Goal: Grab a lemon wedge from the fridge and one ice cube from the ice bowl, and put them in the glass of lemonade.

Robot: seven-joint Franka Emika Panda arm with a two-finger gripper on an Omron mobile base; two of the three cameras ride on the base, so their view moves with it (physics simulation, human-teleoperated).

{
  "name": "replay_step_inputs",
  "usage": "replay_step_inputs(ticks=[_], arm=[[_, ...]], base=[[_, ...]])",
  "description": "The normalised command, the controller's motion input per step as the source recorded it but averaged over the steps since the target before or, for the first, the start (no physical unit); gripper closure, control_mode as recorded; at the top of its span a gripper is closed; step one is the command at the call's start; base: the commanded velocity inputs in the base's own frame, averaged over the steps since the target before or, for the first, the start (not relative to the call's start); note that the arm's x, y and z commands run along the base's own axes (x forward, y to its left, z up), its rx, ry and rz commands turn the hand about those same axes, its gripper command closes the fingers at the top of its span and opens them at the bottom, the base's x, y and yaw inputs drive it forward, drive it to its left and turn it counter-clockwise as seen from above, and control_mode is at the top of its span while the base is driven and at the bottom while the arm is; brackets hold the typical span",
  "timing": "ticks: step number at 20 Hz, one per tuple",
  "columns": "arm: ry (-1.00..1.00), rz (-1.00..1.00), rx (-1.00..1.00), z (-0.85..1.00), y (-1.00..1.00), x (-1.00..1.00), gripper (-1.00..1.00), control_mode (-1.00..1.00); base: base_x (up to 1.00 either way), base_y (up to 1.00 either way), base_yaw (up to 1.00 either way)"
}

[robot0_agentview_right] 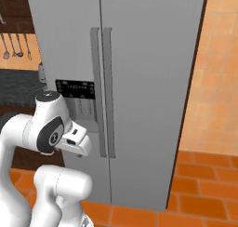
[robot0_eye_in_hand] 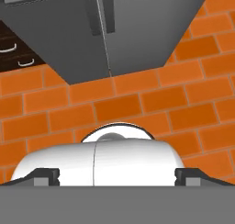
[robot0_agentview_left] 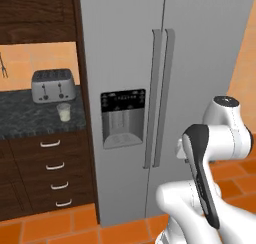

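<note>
The grey two-door fridge (robot0_agentview_left: pixel 200 63) stands straight ahead with both doors shut, its long handles (robot0_agentview_left: pixel 162 98) meeting at the middle and a black dispenser panel (robot0_agentview_left: pixel 123 118) on the left door. The fridge (robot0_agentview_right: pixel 148 82) also fills the right base view. The glass of lemonade (robot0_agentview_left: pixel 64 112) stands on the dark counter left of the fridge, in front of the toaster. My gripper (robot0_eye_in_hand: pixel 117 177) points down at the floor in front of the fridge, open, its fingertips (robot0_eye_in_hand: pixel 46 176) wide apart with nothing between them. The lemon wedge is hidden. The ice cube and ice bowl are out of view.
A silver toaster (robot0_agentview_left: pixel 53 85) sits at the back of the dark stone counter (robot0_agentview_left: pixel 25 118), above dark wood drawers (robot0_agentview_left: pixel 52 168). Utensils (robot0_agentview_right: pixel 16 44) hang on the wall left of the fridge. Orange tile floor (robot0_eye_in_hand: pixel 151 99) runs in front of the fridge.
</note>
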Motion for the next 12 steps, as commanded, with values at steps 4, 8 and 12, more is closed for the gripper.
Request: replay_step_inputs(ticks=[4,8,12], arm=[[0.00,0.00,0.00,0.00,0.00,0.00,-1.00,1.00],[0.00,0.00,0.00,0.00,0.00,0.00,-1.00,1.00],[0.00,0.00,0.00,0.00,0.00,0.00,-1.00,1.00]], base=[[-0.47,0.00,0.06],[-0.34,0.13,0.12],[-0.39,-0.05,0.10]])
